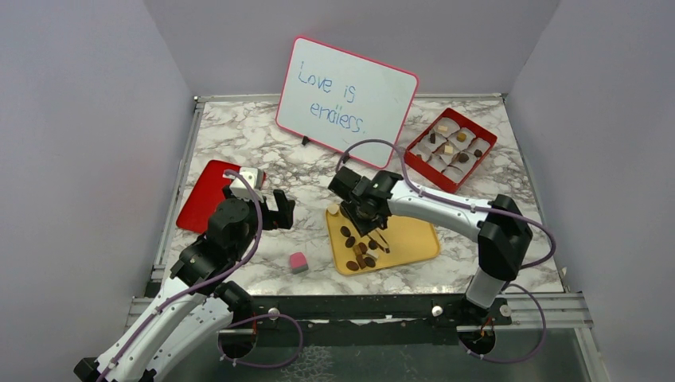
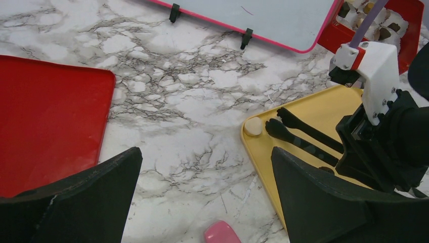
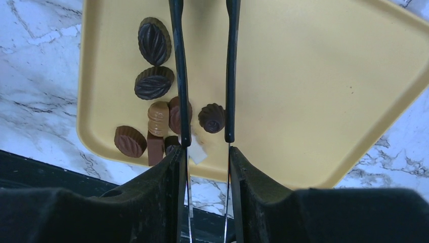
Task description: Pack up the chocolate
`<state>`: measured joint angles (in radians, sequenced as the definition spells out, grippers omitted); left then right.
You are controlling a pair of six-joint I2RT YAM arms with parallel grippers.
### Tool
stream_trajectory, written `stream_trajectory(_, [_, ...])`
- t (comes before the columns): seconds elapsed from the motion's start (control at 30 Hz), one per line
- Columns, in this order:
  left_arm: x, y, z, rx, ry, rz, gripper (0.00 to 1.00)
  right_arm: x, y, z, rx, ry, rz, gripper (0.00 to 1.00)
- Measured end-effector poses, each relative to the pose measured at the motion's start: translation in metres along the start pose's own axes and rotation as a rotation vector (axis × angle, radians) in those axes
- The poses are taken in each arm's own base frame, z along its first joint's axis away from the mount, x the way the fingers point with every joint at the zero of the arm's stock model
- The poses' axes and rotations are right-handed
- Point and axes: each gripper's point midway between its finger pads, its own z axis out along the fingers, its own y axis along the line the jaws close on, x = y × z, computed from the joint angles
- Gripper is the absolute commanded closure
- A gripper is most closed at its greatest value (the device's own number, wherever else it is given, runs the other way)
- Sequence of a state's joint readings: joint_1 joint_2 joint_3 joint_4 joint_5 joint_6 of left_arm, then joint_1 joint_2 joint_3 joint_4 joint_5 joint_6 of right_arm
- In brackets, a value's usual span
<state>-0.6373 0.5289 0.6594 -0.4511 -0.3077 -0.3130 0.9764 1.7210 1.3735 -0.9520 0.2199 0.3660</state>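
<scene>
Several pieces of chocolate [image 3: 154, 83], brown ovals and rounds, lie clustered at one end of a yellow tray [image 3: 313, 76]. A white square piece [image 3: 197, 153] lies among them, and a cream round one [image 2: 253, 125] sits in a tray corner. My right gripper [image 3: 206, 157] is shut on black tongs [image 3: 231, 76], whose arms stand apart over the tray. A dark fluted chocolate [image 3: 211, 117] lies between the arms, untouched. The tong tips [image 2: 275, 124] rest near the cream piece. My left gripper [image 2: 205, 157] hangs open and empty over the marble, left of the tray [image 1: 414, 239].
A red box [image 1: 450, 148] of paper cups, some holding chocolates, stands at the back right. A red lid [image 1: 205, 195] lies flat on the left. A pink-and-white cube [image 1: 298, 262] sits near the front edge. A whiteboard [image 1: 346, 95] stands at the back.
</scene>
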Motion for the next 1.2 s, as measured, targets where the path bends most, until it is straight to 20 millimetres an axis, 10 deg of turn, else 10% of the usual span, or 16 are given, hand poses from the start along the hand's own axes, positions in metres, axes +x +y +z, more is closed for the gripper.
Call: stream_trajectory(1.2, [-0.003,0.000,-0.002,0.004,-0.013,-0.004,0.01,0.022,-0.003,-0.001,0.129,0.075,-0.038,0.70])
